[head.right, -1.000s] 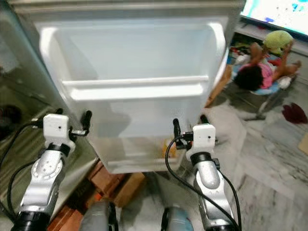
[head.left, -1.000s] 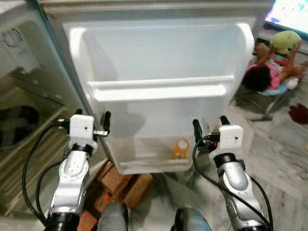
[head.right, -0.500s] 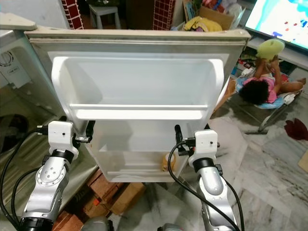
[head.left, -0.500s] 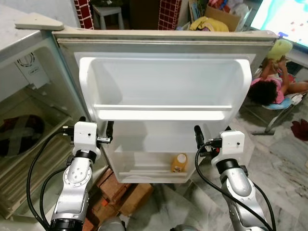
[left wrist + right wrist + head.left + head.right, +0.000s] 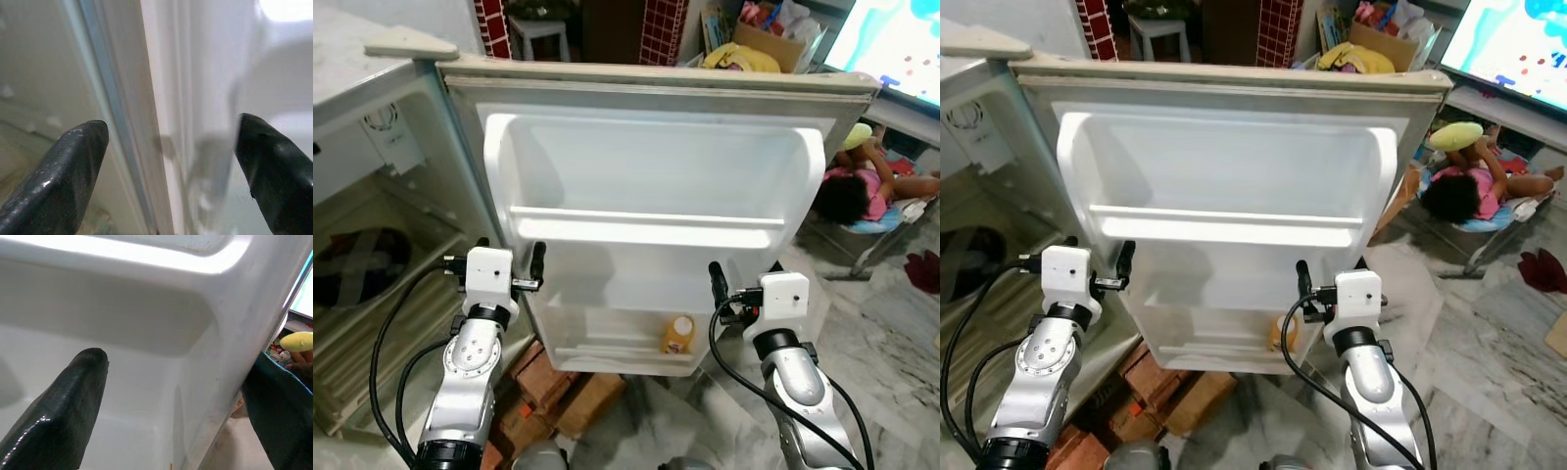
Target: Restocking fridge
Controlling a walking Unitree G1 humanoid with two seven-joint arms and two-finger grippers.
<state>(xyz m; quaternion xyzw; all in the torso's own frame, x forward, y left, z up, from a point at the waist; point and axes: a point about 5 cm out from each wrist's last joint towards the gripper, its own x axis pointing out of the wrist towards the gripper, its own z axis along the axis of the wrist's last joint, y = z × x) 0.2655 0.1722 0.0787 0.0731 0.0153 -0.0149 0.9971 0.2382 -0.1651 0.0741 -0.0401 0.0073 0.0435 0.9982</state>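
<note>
The fridge door (image 5: pixel 656 157) stands open in front of me, its white liner and two shelves facing me. A small orange bottle (image 5: pixel 678 334) stands in the lower door shelf (image 5: pixel 607 345). My left gripper (image 5: pixel 509 257) is open at the door's left edge, and in the left wrist view its fingers (image 5: pixel 73 166) stand one on each side of that edge. My right gripper (image 5: pixel 744 279) is open at the door's right edge, with that edge between its fingers (image 5: pixel 68 401).
The fridge's inside (image 5: pixel 372 245) lies to my left. Red bricks (image 5: pixel 558 392) sit on the floor under the door. A person (image 5: pixel 862 181) lies on a low cot at the right, below a lit screen (image 5: pixel 901 44). A cardboard box (image 5: pixel 754 39) stands behind the door.
The camera has tilted up, so the door's top edge and the room behind came into view. Both grippers keep their places at the door's edges.
</note>
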